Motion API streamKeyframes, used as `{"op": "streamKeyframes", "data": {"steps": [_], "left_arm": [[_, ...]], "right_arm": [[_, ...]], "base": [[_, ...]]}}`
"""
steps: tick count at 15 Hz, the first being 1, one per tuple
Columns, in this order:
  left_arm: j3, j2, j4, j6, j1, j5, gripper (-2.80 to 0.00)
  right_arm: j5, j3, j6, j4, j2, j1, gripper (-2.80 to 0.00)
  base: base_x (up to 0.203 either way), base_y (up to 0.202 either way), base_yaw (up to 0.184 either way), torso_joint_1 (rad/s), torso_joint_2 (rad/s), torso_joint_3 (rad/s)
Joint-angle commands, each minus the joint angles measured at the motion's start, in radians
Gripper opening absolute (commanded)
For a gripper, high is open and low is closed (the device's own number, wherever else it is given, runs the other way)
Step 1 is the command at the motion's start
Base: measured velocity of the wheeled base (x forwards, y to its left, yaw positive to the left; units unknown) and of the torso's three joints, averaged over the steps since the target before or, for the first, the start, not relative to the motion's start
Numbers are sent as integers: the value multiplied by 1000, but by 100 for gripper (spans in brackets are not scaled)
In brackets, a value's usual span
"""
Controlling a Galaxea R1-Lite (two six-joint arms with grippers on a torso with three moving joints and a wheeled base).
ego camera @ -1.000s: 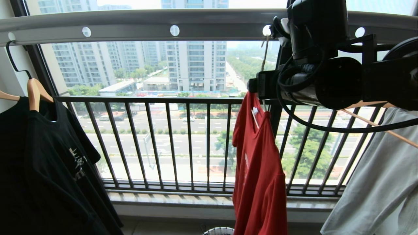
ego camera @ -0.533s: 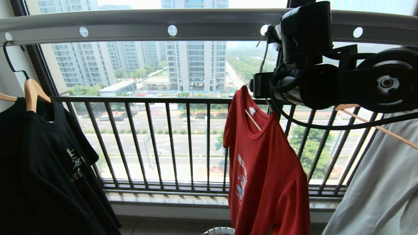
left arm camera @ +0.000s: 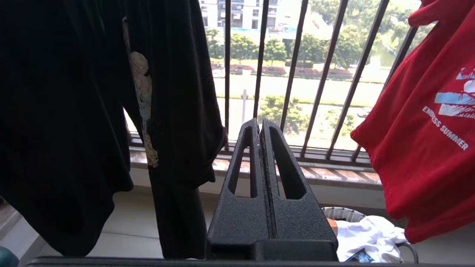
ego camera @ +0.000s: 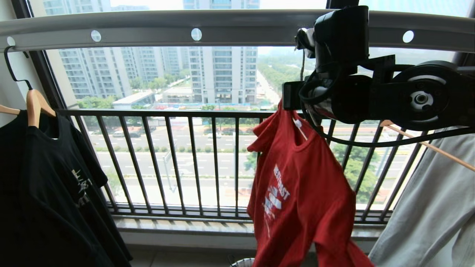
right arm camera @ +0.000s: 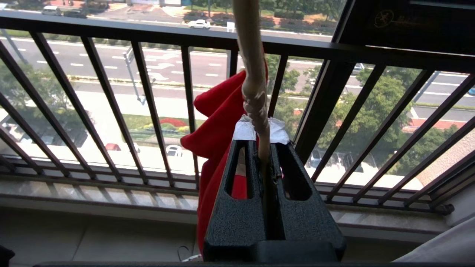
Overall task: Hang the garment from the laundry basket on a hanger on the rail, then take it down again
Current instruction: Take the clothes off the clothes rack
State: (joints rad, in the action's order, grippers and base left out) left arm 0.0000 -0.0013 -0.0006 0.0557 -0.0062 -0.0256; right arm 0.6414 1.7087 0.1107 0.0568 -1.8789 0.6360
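Right claw [right arm camera: 264, 155] is clamped on the neck of the hanger [right arm camera: 256, 100]; the garment [ego camera: 297, 185] hangs from it at five o'clock of centre, under the rail [ego camera: 148, 33]. Judged step: taking down. Next move calls for lifting the hook clear. Left claw [left arm camera: 261, 129] is pressed together, idle.

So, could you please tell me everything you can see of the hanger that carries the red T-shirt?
The hanger is thin, pale wire with a twisted neck. Its hook end is hidden behind the right gripper, up by the grey rail. That gripper is shut on the neck, just above the collar of the red T-shirt. One slim pale shoulder wire shows inside the neckline; the rest is covered by the shirt, which hangs from it.
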Motion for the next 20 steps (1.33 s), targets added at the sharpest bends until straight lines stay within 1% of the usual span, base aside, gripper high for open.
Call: {"op": "streamKeyframes", "data": {"steps": [1,7,13,15,20], "left_arm": [[0,1,0,1,0,0,-280],[0,1,-1,1,0,0,-280],[0,1,-1,1,0,0,-280],[0,1,0,1,0,1,-280],[0,1,1,1,0,-1,-280]], "right_arm": [[3,0,-11,-8,4,1,-280],[1,-8,-9,-6,43,1,-280],[-2,-70,-2,-9,109,6,-280],[-3,-86,-2,-18,140,17,-280],[-1,-98,-8,-39,173,75,-280]], "base": [[0,0,0,0,0,0],[0,0,0,0,0,0],[0,0,0,0,0,0],[0,0,0,0,0,0],[0,0,0,0,0,0]]}}
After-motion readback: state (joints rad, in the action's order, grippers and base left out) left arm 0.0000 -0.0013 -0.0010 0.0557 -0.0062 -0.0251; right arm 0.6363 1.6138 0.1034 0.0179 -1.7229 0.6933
